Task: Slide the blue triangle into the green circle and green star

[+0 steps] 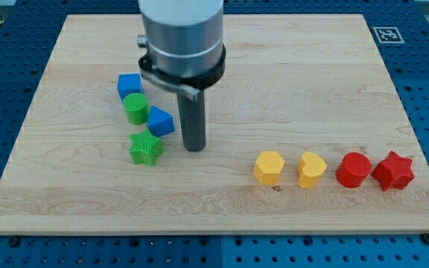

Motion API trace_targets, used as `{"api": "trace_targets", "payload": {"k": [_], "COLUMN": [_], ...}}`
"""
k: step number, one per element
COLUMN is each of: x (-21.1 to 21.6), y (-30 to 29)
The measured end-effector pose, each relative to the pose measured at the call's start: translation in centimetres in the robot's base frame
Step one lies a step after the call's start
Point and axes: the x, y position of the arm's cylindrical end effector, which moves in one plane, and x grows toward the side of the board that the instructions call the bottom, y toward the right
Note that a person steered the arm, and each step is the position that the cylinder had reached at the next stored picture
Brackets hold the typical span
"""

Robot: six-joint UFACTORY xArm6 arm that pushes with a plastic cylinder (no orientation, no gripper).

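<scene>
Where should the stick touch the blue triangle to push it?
No grabbing here, only pushing. My tip sits just right of the blue triangle. Press its right face, pushing left, since it already lies wedged between the green circle and green star.

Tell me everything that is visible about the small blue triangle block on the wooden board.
The blue triangle block is a small, solid-looking piece, like plastic, with a flat top and darker side faces. It lies flat on the light wooden board, in the view's left half. It sits between the green circle block, up-left of it, and the green star block, just below; it seems to touch the circle. My tip stands close on its right, whether touching cannot be told.
</scene>
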Motion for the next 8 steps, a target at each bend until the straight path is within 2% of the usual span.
{"api": "trace_targets", "payload": {"k": [1, 2, 5, 8], "x": [-2.2, -2.3, -2.3, -0.9], "y": [0.0, -0.1, -4.5, -5.7]}}
